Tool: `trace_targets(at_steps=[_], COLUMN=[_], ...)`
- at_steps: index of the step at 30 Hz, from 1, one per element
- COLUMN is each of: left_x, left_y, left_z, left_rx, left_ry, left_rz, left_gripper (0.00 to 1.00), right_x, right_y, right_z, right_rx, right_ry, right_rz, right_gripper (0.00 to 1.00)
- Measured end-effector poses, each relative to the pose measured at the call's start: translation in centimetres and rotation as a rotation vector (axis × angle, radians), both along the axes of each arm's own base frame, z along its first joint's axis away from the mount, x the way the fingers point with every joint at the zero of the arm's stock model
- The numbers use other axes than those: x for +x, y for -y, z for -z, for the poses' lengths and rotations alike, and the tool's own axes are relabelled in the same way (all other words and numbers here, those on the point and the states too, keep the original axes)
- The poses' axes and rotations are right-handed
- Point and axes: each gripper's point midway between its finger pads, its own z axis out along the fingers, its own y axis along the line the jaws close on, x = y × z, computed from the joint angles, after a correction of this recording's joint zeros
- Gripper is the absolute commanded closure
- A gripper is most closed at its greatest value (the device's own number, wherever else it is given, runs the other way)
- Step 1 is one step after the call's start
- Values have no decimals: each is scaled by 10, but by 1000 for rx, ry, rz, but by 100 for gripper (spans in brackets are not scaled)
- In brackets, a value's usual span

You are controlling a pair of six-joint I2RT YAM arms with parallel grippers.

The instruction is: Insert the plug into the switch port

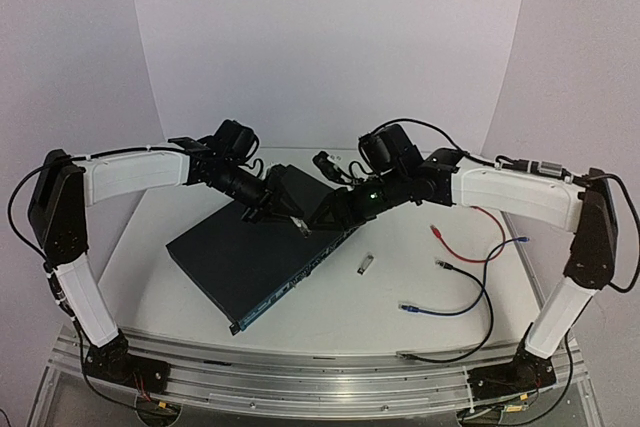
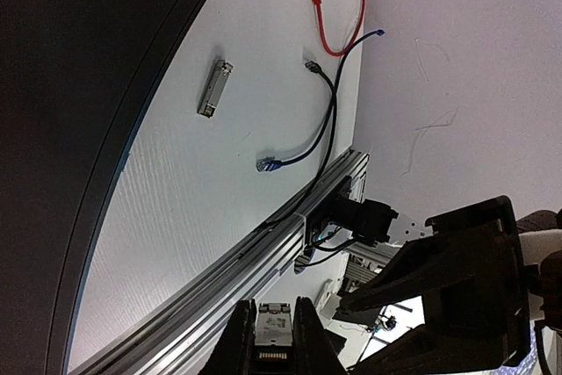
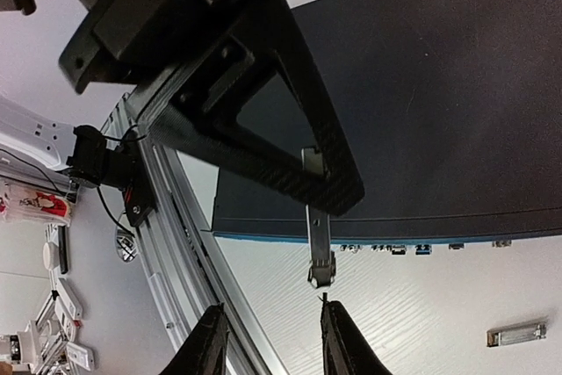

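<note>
The switch [image 1: 262, 259] is a flat dark box lying at an angle on the table, with its row of ports [image 3: 420, 248] along the thin front face. My left gripper [image 2: 270, 305] is shut on the plug [image 2: 273, 324], a slim silver module. In the right wrist view the plug [image 3: 318, 248] hangs down from the left fingers [image 3: 263, 129], above the table just in front of the port face. My right gripper [image 3: 270, 309] stands open just below the plug's tip, with nothing between its fingers. From above, both grippers [image 1: 290, 217] [image 1: 325, 217] meet over the switch's right side.
A second silver module [image 1: 366, 264] lies on the table right of the switch. Red [image 1: 452, 243], blue [image 1: 470, 292] and black [image 1: 470, 332] cables sprawl at the right. An aluminium rail [image 2: 219, 278] runs along the near table edge.
</note>
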Motion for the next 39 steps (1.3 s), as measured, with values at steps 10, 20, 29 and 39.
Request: trace_targets(at_steps=[10, 20, 29, 39], left_x=[2, 4, 15, -71], left_y=[1, 3, 7, -50], left_z=[1, 0, -13, -103], left_rx=[4, 0, -27, -209], left_ry=[-42, -57, 164, 1219], left_rz=[-25, -35, 41, 506], left_gripper=[100, 70, 0, 1], right_x=[18, 17, 9, -12], right_y=[-16, -20, -20, -16], right_z=[27, 32, 27, 0], right_rx=[-59, -75, -26, 107], right_ry=[-18, -42, -195, -534], right_rz=[18, 11, 36, -28], right_gripper=[72, 100, 100, 100])
